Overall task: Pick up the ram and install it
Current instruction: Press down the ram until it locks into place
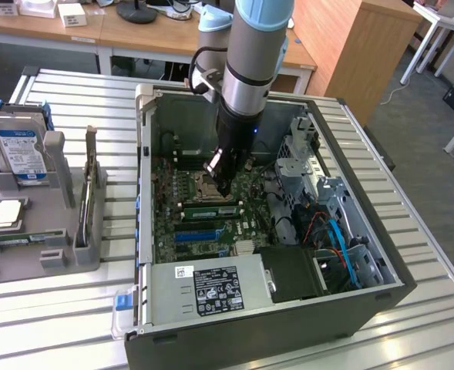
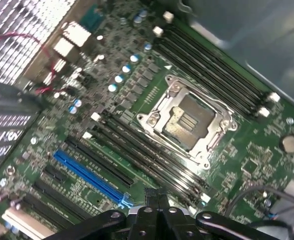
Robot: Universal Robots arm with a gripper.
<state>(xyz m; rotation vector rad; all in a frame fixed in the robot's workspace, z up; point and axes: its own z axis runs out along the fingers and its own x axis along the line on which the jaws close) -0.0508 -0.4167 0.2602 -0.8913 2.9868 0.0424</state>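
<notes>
Hovering over the motherboard [image 1: 211,223] inside the computer case [image 1: 288,308]

Hand [image 1: 223,189] closed tight, empty — ram [image 1: 209,208] seated in its slot beside the processor socket [image 2: 189,120].

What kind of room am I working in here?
Probably a lab or office workshop set up for PC assembly: an open computer case lies on a slatted metal bench, a grey fixture holds spare parts, and wooden desks stand behind.
</notes>
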